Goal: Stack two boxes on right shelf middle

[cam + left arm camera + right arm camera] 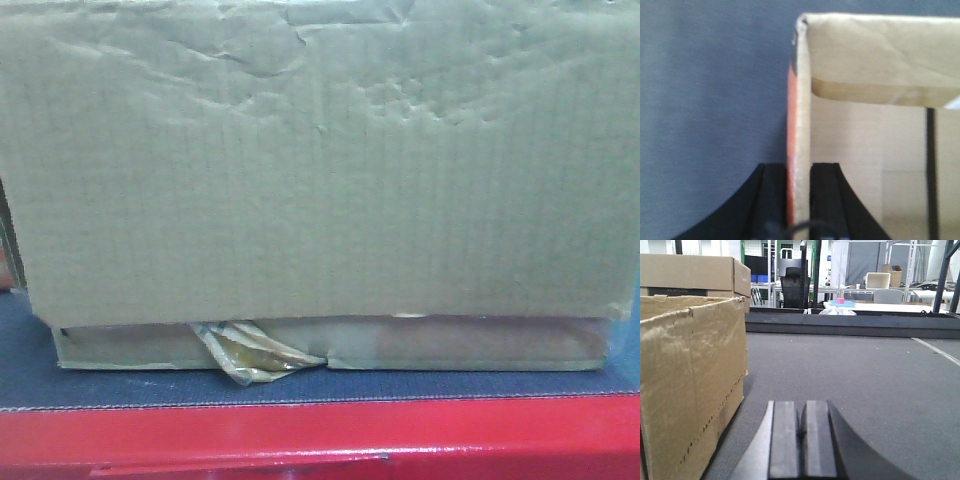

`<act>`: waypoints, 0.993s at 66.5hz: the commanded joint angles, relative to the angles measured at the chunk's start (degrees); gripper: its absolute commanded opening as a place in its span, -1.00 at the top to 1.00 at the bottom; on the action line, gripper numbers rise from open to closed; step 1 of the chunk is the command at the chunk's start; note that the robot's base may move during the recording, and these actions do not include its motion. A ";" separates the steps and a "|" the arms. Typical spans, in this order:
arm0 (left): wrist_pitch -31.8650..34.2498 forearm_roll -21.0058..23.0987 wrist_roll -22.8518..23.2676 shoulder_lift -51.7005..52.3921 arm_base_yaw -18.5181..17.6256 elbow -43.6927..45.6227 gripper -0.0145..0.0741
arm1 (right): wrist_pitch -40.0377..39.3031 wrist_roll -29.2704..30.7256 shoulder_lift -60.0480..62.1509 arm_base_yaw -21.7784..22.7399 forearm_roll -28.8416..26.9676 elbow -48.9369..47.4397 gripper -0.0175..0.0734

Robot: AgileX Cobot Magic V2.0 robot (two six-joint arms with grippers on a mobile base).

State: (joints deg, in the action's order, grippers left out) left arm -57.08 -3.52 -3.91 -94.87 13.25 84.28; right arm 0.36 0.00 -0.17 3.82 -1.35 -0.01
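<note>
In the front view, the large carton [320, 160] fills most of your frame, its face dented toward 12 o'clock. It rests on the thin flat carton [450, 345], which has a yellowish tape tuft [245, 358] sticking out at 7 o'clock. Both sit on the blue-matted bench [100, 385], whose red edge [320, 435] runs along 6 o'clock.

In the left wrist view, your left tool [799, 200] is clamped on an upright cardboard wall [802, 100], one black finger on each side. A folded flap [880, 50] reaches toward 2 o'clock. You cannot tell which carton this wall belongs to.

In the right wrist view, your right tool [800, 440] is closed on nothing, its pads pressed together low over the mat. An open carton [690, 380] stands at 9 o'clock, apart from the tool. A second carton [690, 272] sits behind it at 11 o'clock. A black office chair [794, 287] shows far off at 12 o'clock.
</note>
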 commanded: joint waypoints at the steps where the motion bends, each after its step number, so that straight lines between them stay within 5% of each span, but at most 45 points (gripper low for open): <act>1: -1.30 -1.70 1.13 1.10 2.87 3.55 0.92 | -1.22 0.38 0.17 0.33 0.04 0.01 0.98; 14: -6.98 2.10 -2.06 3.72 5.73 10.61 0.92 | -1.22 0.38 0.17 0.33 0.04 0.01 0.98; 31: -12.88 15.29 -1.83 7.51 4.71 21.84 0.92 | -1.22 0.38 0.17 0.33 0.04 0.01 0.98; 44: -12.88 5.71 6.98 9.11 -3.26 33.21 0.92 | -1.22 0.38 0.17 0.33 0.04 0.01 0.98; 66: -12.88 -9.20 23.89 8.86 -28.25 43.89 0.92 | -1.22 0.38 0.17 0.33 0.04 0.01 0.98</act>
State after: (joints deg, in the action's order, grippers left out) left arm -70.87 -9.72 14.44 -86.40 -10.03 127.51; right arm 0.00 0.00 -0.17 3.82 -1.35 -0.01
